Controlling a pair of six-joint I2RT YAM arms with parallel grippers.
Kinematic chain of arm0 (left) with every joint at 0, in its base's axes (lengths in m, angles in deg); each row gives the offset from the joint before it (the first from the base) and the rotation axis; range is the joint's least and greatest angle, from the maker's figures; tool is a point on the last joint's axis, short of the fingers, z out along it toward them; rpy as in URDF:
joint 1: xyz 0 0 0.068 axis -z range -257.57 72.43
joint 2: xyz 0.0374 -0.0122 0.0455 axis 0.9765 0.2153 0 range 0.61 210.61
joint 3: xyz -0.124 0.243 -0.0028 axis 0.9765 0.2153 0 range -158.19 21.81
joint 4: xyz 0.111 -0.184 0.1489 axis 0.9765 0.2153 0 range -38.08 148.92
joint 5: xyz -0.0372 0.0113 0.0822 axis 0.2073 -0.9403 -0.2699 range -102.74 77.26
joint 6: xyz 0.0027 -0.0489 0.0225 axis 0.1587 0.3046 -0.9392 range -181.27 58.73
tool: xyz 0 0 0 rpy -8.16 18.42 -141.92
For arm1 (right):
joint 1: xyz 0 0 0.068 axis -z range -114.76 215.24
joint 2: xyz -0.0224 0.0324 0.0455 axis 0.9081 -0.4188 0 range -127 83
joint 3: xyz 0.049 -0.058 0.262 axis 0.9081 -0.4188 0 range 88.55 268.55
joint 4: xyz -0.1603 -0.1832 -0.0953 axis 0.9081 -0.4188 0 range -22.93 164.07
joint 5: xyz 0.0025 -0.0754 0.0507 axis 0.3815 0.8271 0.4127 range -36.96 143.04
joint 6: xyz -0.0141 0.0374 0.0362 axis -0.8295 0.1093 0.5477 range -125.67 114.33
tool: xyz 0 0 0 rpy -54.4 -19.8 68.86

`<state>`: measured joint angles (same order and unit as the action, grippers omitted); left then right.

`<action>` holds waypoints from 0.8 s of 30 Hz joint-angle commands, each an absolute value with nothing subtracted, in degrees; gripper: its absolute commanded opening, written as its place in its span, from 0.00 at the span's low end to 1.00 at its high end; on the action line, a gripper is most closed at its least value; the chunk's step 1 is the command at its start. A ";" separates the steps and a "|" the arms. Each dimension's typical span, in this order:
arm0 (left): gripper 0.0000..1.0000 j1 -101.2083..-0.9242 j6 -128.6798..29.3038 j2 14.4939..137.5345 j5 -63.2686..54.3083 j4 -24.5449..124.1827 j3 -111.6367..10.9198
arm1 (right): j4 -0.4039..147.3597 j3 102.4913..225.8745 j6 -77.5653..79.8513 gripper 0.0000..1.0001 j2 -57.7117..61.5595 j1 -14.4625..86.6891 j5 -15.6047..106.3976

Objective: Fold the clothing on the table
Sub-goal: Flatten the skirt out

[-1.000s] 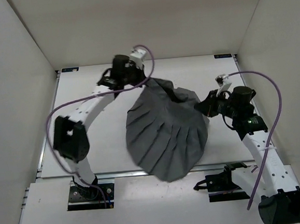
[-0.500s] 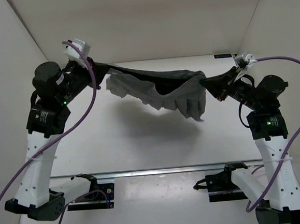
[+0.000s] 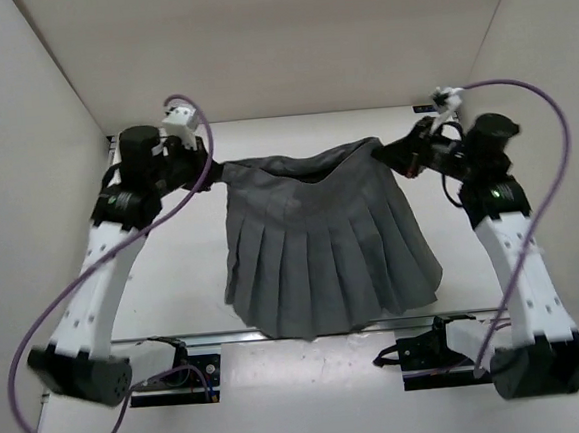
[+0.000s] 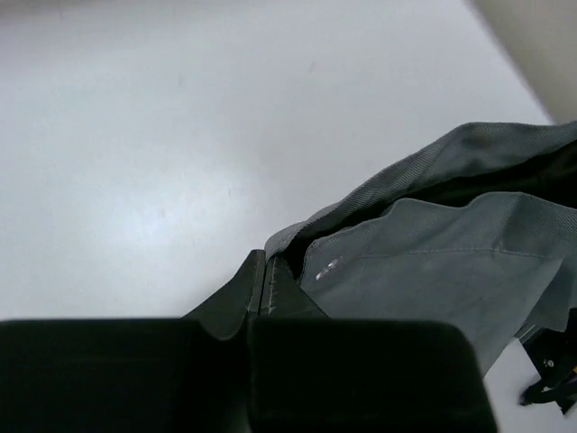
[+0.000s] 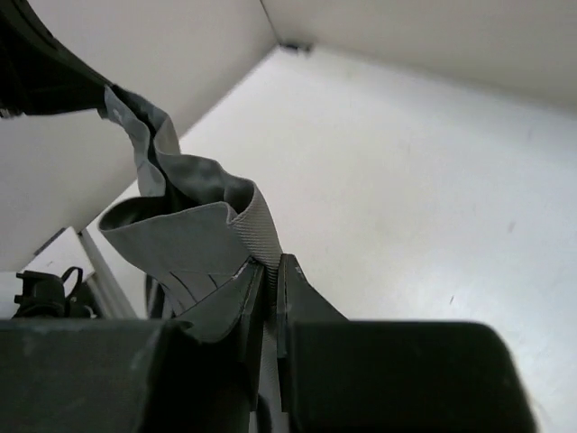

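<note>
nearest the arm bases, at 6 o'clock in the top view, the hem [image 3: 308, 327] of the dark grey skirt [image 3: 322, 249] reaches the near rail [image 3: 219, 335] of the white worktop [image 3: 174, 276] and seems to lap over it. whether it rests there or hangs just above cannot be told. from the hem the pleats [image 3: 313, 265] run back toward 12 o'clock, narrowing to the waistband [image 3: 301, 167]. the waistband is stretched between the two arms and sags a little in the middle. the left fingers [image 4: 257, 293] are closed on the waistband's end at about 10 o'clock of the skirt. the right fingers [image 5: 255, 293] are closed on the other end at about 1 o'clock, with the band pinched between their tips. both wrist views show those ends raised off the worktop. beyond, toward 12 o'clock, the worktop runs on to the far wall [image 3: 286, 46].

the step in hand looks like spreading the skirt flat, with no fold made yet. three things could go wrong from here. each grip is a small pinch on thin fabric, so a tug outward could pull an end free and drop that side in a heap. the hem could catch on the near rail, or slide off the edge, if the arms draw nearer. lowering one end sooner than the other would skew the pleats and set creases into the fold.
</note>
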<state>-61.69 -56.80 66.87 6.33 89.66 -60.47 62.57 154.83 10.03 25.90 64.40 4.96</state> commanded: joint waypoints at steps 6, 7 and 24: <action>0.00 -64.82 -49.67 94.26 7.56 86.56 -58.95 | 61.59 151.48 12.69 0.01 0.33 61.03 13.03; 0.03 -65.43 -49.67 95.87 7.65 85.25 -59.31 | 61.77 151.48 13.31 0.01 -2.40 60.85 13.74; 0.57 -63.15 -46.41 114.06 5.89 70.90 -66.41 | 65.37 164.04 5.49 0.55 -21.14 59.08 20.44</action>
